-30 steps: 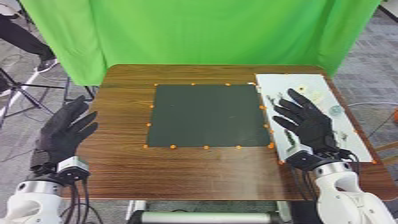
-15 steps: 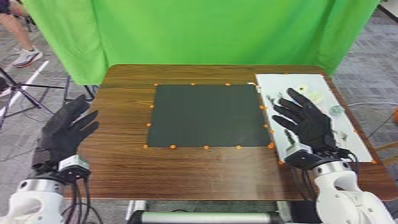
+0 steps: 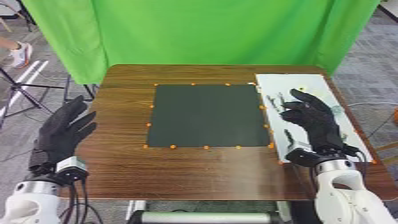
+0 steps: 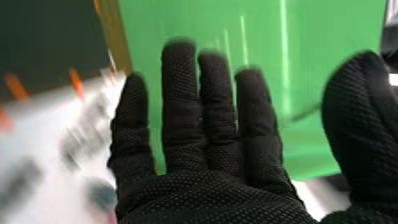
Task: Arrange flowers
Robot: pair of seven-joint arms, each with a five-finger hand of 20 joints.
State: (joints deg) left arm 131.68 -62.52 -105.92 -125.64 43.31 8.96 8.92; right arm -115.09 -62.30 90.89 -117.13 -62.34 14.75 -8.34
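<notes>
Nearest us on the left, the left robot hand (image 3: 62, 131) is spread, touching nothing, presumably kept aside so the other can work. Our right robot hand (image 3: 313, 120) is over the white sheet (image 3: 274, 82), fingers straight and a little parted, thumb well away from them, pinching nothing; that gap would suit taking a stem. On the sheet lie slim pieces (image 3: 273, 101), likely the flower parts (we can't tell which are blooms), set to that side, we'd guess, for easy reach. The dark mat (image 3: 204, 115) sits mid-surface (image 3: 115, 167), probably so the arranging happens between both arms. Beyond hangs the green curtain (image 3: 222, 35), perhaps a plain backdrop.
</notes>
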